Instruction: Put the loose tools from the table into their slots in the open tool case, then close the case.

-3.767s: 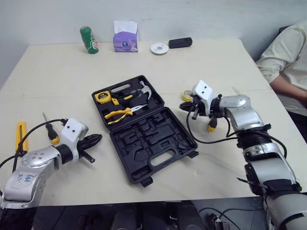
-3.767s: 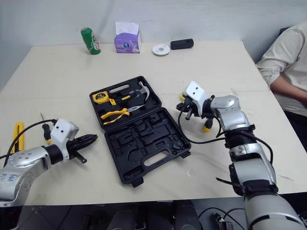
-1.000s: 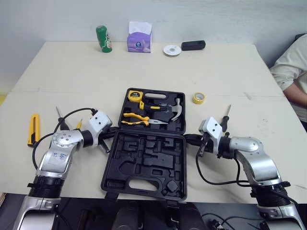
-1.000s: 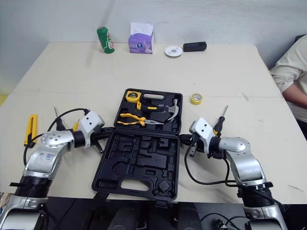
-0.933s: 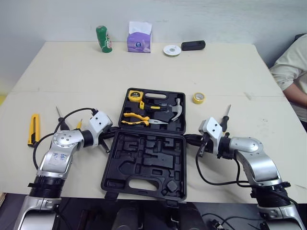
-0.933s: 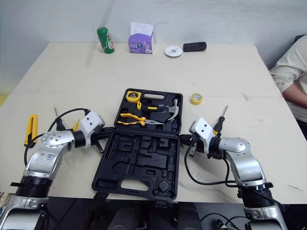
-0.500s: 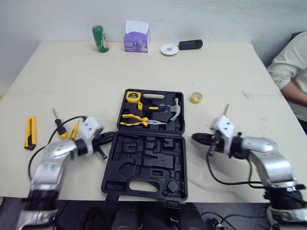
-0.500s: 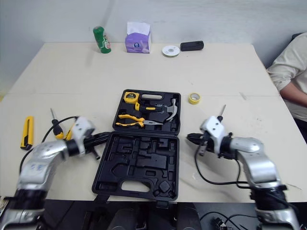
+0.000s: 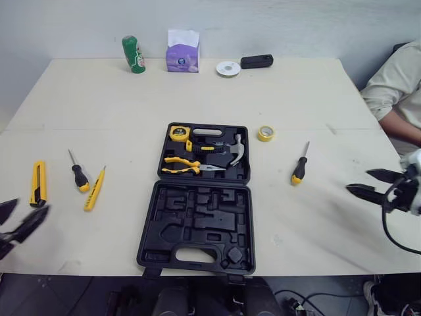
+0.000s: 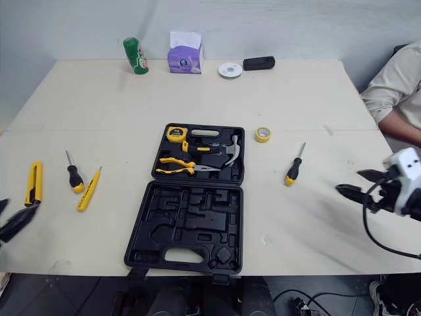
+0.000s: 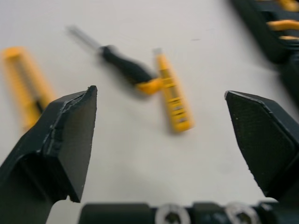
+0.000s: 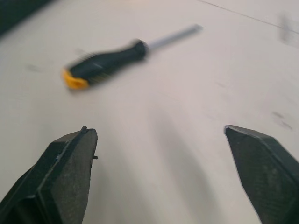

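Observation:
The black tool case [image 9: 152, 232] lies open mid-table. Its far half holds a tape measure [image 9: 178, 132], pliers [image 9: 191, 164] and a hammer [image 9: 235, 148]; the near half's slots are bare. Right of it lie a yellow tape roll [image 9: 266, 133] and a black-and-yellow screwdriver [image 9: 299, 168]. To the left lie a yellow utility knife [image 9: 39, 182], a small screwdriver [image 9: 78, 173] and a yellow tester pen [image 9: 95, 188]. My left gripper [image 9: 26, 212] hangs open at the near left, short of these. At the far right, my right gripper [image 9: 358, 181] is open, facing the screwdriver [image 12: 107, 63].
Along the far edge stand a green can [image 9: 133, 54], a purple tissue box [image 9: 183, 52], a white disc [image 9: 227, 68] and a black device [image 9: 256, 61]. A seated person's arm [image 9: 391, 89] is at the table's right side.
Both grippers have pulled away from the case's sides, out towards the table's left and right ends, and have gone from shut to open. The case has been turned square to the table's near edge.

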Motion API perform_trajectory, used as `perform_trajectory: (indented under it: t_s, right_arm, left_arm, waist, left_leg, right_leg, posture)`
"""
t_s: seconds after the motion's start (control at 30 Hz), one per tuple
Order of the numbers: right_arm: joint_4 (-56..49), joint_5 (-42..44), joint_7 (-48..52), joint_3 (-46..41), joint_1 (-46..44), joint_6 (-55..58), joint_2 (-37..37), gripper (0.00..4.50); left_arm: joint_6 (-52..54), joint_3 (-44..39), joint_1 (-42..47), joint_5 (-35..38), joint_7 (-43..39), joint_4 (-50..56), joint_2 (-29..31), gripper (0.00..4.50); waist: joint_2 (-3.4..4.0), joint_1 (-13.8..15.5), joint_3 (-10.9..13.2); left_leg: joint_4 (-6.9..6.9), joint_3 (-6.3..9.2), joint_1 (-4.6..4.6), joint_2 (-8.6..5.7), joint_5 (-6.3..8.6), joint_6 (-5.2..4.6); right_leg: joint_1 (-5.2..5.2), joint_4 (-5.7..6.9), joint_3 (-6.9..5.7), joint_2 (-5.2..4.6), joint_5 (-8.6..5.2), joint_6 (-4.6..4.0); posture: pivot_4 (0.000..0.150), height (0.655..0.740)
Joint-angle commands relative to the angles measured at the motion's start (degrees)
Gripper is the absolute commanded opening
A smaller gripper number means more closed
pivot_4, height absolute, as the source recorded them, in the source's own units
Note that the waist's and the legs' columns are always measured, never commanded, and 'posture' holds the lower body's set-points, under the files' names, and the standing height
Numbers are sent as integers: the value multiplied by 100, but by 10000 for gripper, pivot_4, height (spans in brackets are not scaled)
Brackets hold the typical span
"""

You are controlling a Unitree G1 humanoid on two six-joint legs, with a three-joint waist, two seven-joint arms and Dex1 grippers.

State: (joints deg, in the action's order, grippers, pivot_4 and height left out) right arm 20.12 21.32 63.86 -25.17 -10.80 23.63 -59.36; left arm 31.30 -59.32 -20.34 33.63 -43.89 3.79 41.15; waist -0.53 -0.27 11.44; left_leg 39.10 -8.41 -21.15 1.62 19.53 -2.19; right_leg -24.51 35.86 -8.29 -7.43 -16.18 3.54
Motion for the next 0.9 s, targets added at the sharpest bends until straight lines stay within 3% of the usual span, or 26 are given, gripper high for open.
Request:
perform_trajectory:
  t_s: [0.03, 0.17, 0.27, 0.57, 0.73, 0.9]
  right_arm:
    - [1162, -337, 162, -16, -347, -909, -463, 44159]
    - [2078, -526, 295, 161, -825, -1346, -712, 44159]
    - [2202, -519, 403, 251, -1025, -1422, -720, 44159]
    - [1683, -432, 295, 327, -994, -1338, -419, 44159]
    - [119, -40, 272, 459, -872, -652, -63, 44159]
    - [-1544, 595, 218, 801, -1131, 343, 276, 44159]
  left_arm:
    - [-749, -536, -207, -528, 210, -1403, 480, 44436]
    - [-1479, -356, -503, -913, -93, -2271, 816, 44436]
    - [-1611, -332, -449, -888, -162, -2526, 965, 44436]
    - [-1152, 211, -380, -908, 41, -1987, 933, 44436]
    - [14, 770, -216, -585, 588, -284, 609, 44436]
    - [1676, 852, 598, 157, 1606, 1063, 332, 44436]
  waist:
    - [1, -15, -1]
    - [4, -113, 0]
    - [5, -143, 0]
    - [15, -146, -1]
    - [20, -137, 0]
    - [19, -126, 0]
  left_leg:
    - [0, 0, 2, 2, 1, 1]
    - [-2, 0, 1, 5, 15, 11]
    - [-4, 1, -2, 7, 35, 43]
    - [-7, -2, -2, 7, 38, 52]
    - [-7, -3, 0, 8, 38, 53]
    - [-6, -2, -1, 7, 32, 56]
  right_leg:
    - [-1, 0, 0, 0, -1, -1]
    - [-8, 1, 3, -3, -4, -7]
    - [-13, 1, 5, -6, -4, -8]
    - [-17, 2, 10, -6, -4, -8]
    - [-15, 7, 15, -6, -2, -6]
    - [-14, 12, 15, -4, -1, -4]
  posture:
    - [1500, 7316]
    - [1500, 7316]
    - [1500, 7316]
    - [1500, 7316]
    - [1500, 7316]
    - [1500, 7316]
